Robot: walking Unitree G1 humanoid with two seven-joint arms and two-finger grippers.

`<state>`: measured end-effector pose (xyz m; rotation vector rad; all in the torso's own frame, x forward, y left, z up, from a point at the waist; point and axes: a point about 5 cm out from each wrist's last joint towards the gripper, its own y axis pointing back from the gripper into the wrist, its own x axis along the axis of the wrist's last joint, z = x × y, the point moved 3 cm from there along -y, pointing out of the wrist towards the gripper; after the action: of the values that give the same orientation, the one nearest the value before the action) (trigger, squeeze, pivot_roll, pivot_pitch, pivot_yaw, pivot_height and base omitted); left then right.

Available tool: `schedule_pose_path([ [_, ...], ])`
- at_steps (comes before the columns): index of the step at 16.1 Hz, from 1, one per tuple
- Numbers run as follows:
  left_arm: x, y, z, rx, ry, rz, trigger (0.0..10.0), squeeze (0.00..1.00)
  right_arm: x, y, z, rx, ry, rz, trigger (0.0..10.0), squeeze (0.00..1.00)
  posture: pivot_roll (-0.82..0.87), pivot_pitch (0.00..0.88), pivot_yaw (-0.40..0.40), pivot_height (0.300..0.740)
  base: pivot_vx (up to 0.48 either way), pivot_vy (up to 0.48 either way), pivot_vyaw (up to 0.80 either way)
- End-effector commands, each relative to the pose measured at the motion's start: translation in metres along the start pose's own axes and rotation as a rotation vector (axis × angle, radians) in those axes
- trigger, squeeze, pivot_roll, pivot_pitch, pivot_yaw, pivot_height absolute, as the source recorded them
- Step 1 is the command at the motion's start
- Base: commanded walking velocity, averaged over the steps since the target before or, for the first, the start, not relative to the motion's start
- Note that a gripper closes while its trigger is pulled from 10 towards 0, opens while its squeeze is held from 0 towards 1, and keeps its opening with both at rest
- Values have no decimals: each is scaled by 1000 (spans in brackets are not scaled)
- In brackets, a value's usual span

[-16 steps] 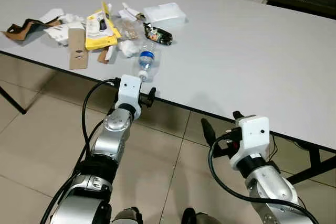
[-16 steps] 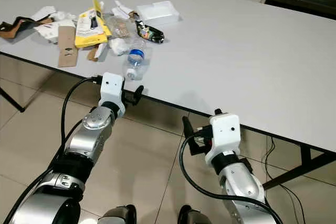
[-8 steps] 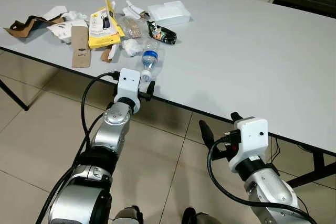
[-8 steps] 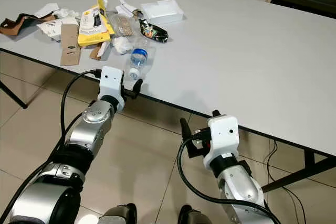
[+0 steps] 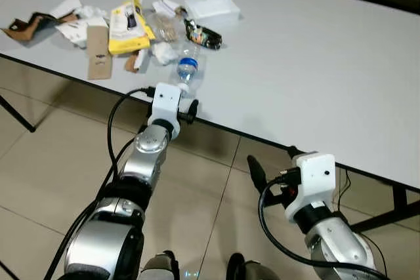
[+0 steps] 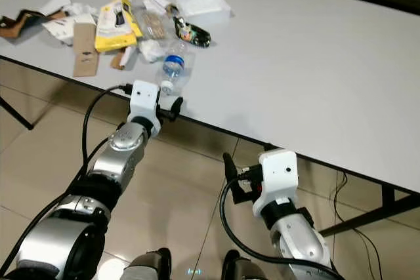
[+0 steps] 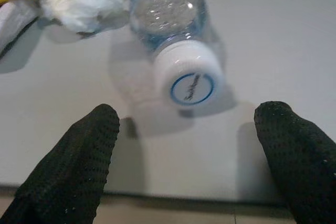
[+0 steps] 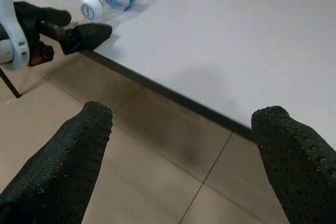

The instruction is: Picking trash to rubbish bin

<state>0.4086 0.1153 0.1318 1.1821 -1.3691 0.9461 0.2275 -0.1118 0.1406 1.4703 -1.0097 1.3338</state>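
Both end effectors (image 7: 189,145) (image 8: 178,156) agape — empty.

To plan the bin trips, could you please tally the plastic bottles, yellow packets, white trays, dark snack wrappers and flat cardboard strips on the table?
Plastic bottle: 1
Yellow packet: 1
White tray: 1
Dark snack wrapper: 1
Flat cardboard strip: 1
Total: 5

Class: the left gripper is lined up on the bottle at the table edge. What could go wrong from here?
1. The bottle lies on its side, cap toward the open left gripper; a nudge could roll it.
2. It lies near the table edge and could fall off.
3. Crumpled paper beside it might get caught too.
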Motion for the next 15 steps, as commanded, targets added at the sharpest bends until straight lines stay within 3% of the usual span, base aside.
schedule_pose_path([
  [1, 1, -2, 5, -21, -11, 1, 10000, 0, 6, 4, -5, 28, -31, 12, 10000, 0, 77, 242, -51, 740, 0, 0, 0],
  [7, 5, -5, 5, -33, -17, 15, 10000, 0, 7, 13, -12, 104, -42, -20, 10000, 0, 53, 278, -57, 740, 0, 0, 0],
  [10, 2, -6, 5, -31, -20, 7, 10000, 0, -4, 23, -24, 171, -61, -91, 10000, 0, 36, 293, -68, 740, 0, 0, 0],
  [15, 4, -6, 2, -29, -15, 17, 10000, 0, -5, 31, -33, 206, -80, -118, 10000, 0, 10, 314, -80, 740, 0, 0, 0],
])
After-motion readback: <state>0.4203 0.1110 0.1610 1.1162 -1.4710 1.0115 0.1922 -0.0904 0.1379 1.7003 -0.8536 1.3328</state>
